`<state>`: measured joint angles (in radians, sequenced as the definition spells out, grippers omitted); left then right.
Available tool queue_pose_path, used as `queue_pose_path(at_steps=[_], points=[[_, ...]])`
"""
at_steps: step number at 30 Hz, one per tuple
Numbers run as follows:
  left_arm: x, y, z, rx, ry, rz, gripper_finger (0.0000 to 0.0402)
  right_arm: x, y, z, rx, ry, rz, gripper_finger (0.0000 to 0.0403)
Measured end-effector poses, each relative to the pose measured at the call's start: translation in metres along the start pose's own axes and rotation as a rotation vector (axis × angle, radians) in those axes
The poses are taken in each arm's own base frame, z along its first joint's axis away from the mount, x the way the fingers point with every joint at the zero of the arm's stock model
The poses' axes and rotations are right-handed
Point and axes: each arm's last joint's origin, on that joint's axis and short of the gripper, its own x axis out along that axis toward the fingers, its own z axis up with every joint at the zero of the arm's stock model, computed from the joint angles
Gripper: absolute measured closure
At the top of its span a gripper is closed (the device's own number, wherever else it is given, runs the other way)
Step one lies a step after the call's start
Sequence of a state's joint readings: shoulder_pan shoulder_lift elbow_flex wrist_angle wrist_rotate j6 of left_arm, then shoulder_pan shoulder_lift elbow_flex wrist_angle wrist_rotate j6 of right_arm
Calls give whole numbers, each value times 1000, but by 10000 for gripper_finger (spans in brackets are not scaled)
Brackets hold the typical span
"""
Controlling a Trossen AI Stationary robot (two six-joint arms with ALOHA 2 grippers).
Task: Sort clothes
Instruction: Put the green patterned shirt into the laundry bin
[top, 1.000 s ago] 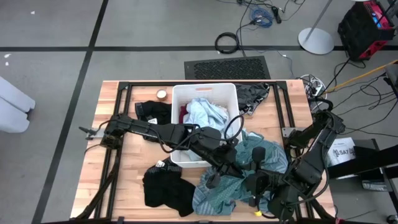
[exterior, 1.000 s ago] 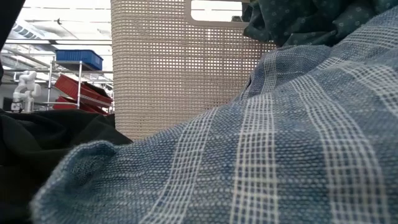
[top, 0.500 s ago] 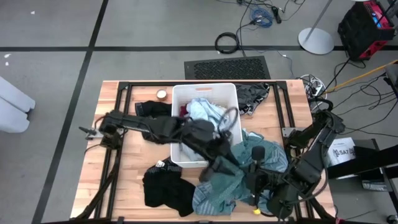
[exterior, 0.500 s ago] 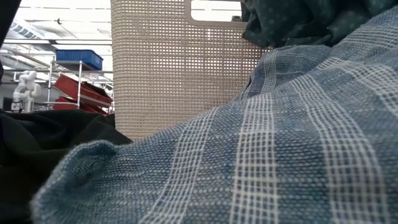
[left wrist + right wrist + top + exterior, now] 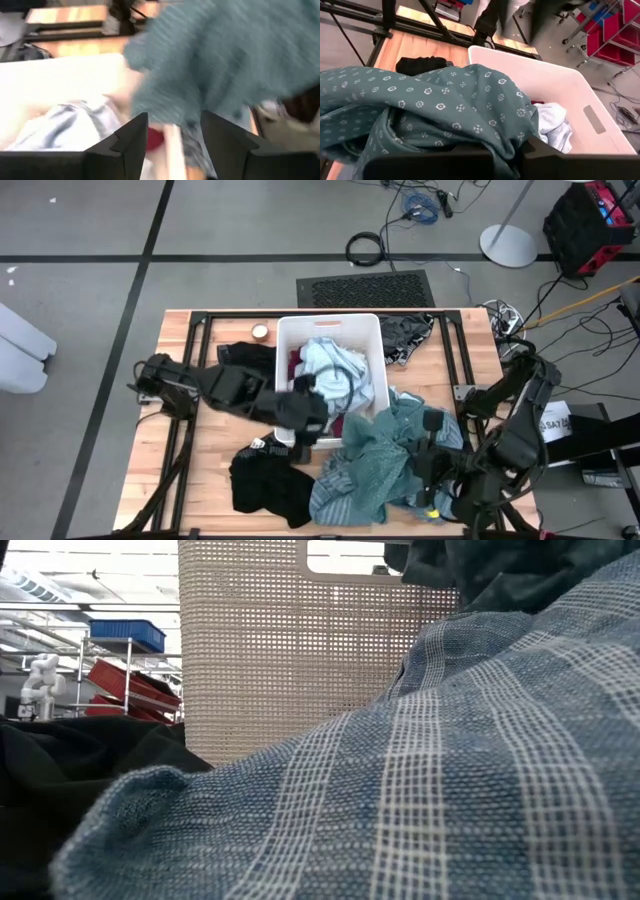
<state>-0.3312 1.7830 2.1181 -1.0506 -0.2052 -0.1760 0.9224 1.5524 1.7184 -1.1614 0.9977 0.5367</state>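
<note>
The left gripper has let go of the teal patterned garment and pulled back to the near left corner of the white bin; its jaws now stand wide and empty. The right gripper, which was partly open a second ago, has shut its jaws on that same garment at the tabletop's near right. So the cloth has been handed from one arm to the other, and it likely goes to a pile or the bin next.

The garment is soft and rumpled (small pale dots on teal show in the right wrist view), draped over the striped blue-grey shirt. A light blue garment lies in the bin, and black clothes sit near left.
</note>
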Motion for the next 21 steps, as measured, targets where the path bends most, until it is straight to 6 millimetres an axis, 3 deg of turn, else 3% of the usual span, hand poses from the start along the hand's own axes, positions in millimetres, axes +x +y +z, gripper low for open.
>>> queue_pose_path(at_steps=[9, 15, 21], points=[[1, -33, -35, 80, 174, 153, 210, -25, -46, 15, 62, -102, 42, 402], [4, -51, -74, 12, 254, 130, 210, -53, -89, 43, 69, -331, 72, 403], [-11, -53, -111, -81, 161, 51, 210, -80, -132, 69, 50, -589, 28, 402]])
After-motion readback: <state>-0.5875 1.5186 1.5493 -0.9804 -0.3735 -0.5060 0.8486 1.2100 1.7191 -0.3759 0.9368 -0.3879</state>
